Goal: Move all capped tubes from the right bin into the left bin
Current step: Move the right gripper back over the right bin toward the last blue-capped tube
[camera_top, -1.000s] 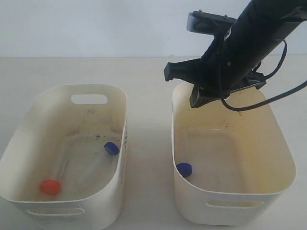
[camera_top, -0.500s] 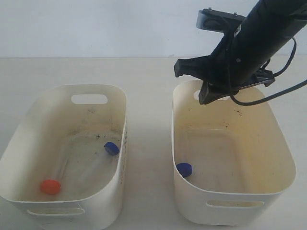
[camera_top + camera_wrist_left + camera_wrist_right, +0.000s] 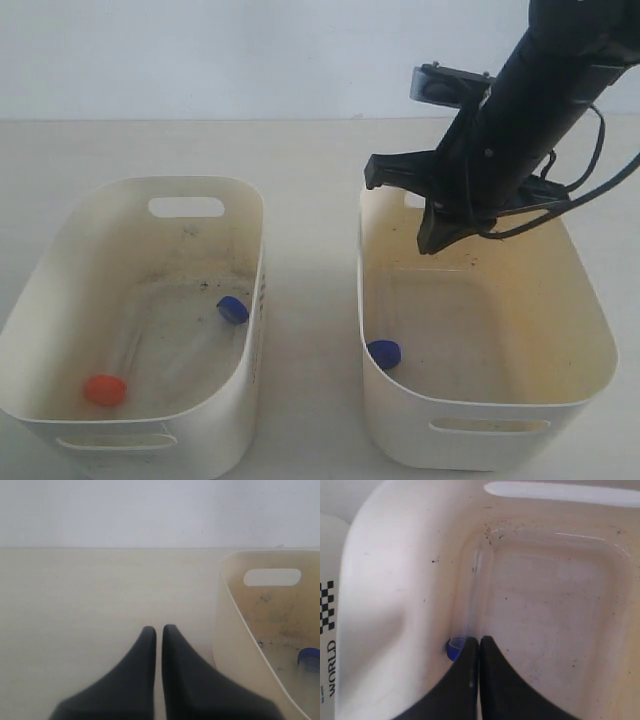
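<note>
Right arm (image 3: pixel 520 110) lower now, closed jaws over the right bin (image 3: pixel 585 325).

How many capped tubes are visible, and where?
3. The orange-capped tube and a blue-capped tube lie in the left bin; the other blue-capped tube lies in the right bin, along its wall.
</note>
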